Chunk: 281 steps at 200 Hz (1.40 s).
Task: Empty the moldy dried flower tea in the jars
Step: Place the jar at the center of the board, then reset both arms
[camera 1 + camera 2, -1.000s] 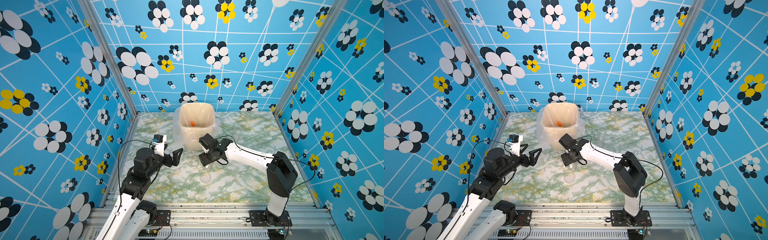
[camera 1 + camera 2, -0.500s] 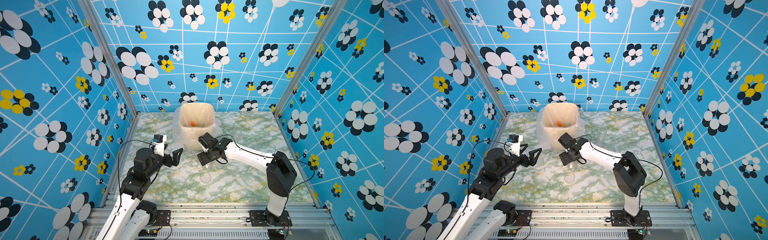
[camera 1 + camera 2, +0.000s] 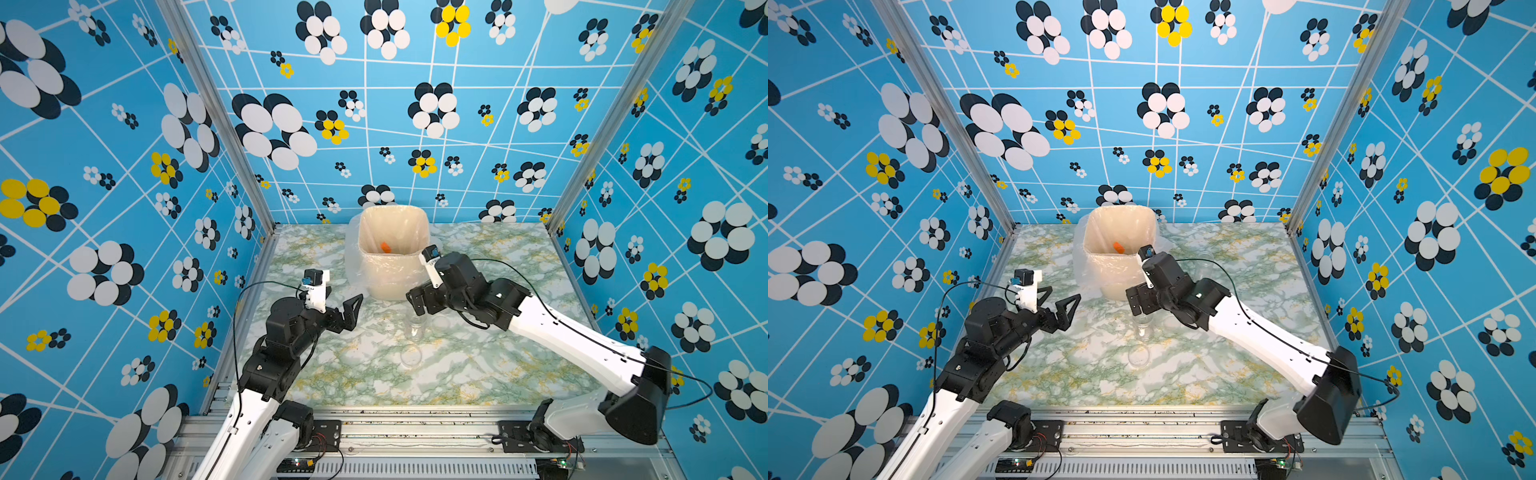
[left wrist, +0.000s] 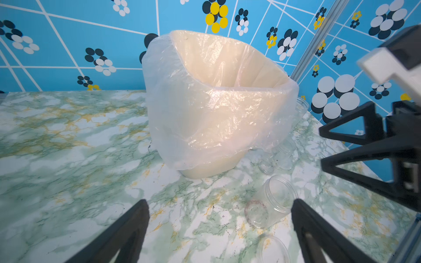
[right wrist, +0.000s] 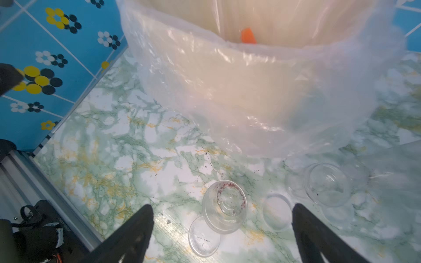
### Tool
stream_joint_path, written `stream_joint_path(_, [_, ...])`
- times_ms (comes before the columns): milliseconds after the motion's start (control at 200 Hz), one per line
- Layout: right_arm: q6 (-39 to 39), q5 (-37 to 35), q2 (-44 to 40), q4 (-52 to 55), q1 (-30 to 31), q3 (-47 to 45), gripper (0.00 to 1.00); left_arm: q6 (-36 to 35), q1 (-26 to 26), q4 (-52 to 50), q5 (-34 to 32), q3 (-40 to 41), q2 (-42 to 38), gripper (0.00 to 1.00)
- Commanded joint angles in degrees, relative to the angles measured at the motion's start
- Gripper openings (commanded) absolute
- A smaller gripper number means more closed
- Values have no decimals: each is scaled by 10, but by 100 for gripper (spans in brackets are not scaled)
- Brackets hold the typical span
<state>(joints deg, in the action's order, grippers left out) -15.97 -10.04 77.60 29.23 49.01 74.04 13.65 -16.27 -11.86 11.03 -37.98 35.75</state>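
A small clear jar [image 5: 224, 209] stands upright and lidless on the marble table, seen in both top views [image 3: 415, 326] [image 3: 1144, 326]. Only a thin ring of reddish tea crumbs [image 5: 227, 187] clings inside its bottom. My right gripper [image 5: 222, 207] hovers open high above the jar, and neither finger touches it [image 3: 415, 303]. A second clear jar [image 5: 328, 184] stands near the bin's base. My left gripper [image 4: 219, 204] is open and holds nothing, left of the jars [image 3: 353, 309]. From it the first jar [image 4: 271, 202] shows near one fingertip.
The cream plastic-lined bin [image 3: 392, 274] stands at the back middle with an orange piece [image 3: 385, 247] inside. Loose clear lids [image 5: 204, 236] [image 5: 276, 211] lie flat beside the jar, one in front [image 3: 411, 356]. Dark crumbs dot the table around them. Blue patterned walls close in three sides.
My right gripper's jaws have spread wide and it has risen almost straight up, leaving the jar standing free. The left arm has not moved.
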Motion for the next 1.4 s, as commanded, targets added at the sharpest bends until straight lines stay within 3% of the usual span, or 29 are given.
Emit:
stream_joint_path(0, [28,-69,-72,-72,2,-68,99,42,-4,21,-91,16,-15,99])
stream_joint_path(255, [70,-175,-263,-200,-52,-246,99,100,-3,113,-280,100,-35,99])
stream_joint_path(405, [63,-203,-337,-231,-122,-336,99,69,-3,171,-351,130,-10,99])
stream_joint_path(590, [46,-232,-360,-244,-191,-406,99,18,-3,264,-399,164,37,99])
stream_joint_path(800, [4,-244,-322,-284,-287,-459,99,-55,16,449,-432,203,168,99])
stream_joint_path(1019, [24,-247,-206,-410,-358,-490,99,-107,42,650,-419,209,357,100])
stream_joint_path(1114, [88,-253,-143,-519,-363,-510,99,-112,58,641,-381,192,367,100])
stream_joint_path(1304, [137,-233,-8,-707,-379,-534,95,-138,97,711,-368,197,405,99])
stream_joint_path(1399, [159,-214,36,-741,-387,-513,95,-113,122,701,-333,198,399,99])
